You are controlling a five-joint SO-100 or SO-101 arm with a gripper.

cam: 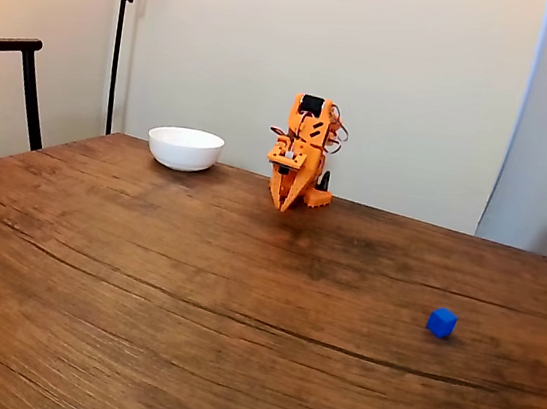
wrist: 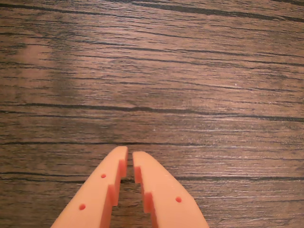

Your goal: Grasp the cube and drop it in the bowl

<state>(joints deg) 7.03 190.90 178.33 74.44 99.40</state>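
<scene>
A tiny bright-blue cube (cam: 441, 323) lies on the wooden table at the right of the fixed view, far from the arm. The white bowl (cam: 185, 148) stands at the back left, just left of the orange arm. My orange gripper (cam: 284, 205) is folded down at the back of the table, tips pointing at the wood. In the wrist view the gripper (wrist: 130, 156) enters from the bottom edge with its two fingers nearly together and nothing between them, bare wood beneath.
The dark wooden table (cam: 191, 295) stretches wide toward the camera. A black chair back (cam: 8, 79) stands at the left edge and a lamp pole (cam: 120, 33) rises behind the bowl. A pale curtain hangs at the right.
</scene>
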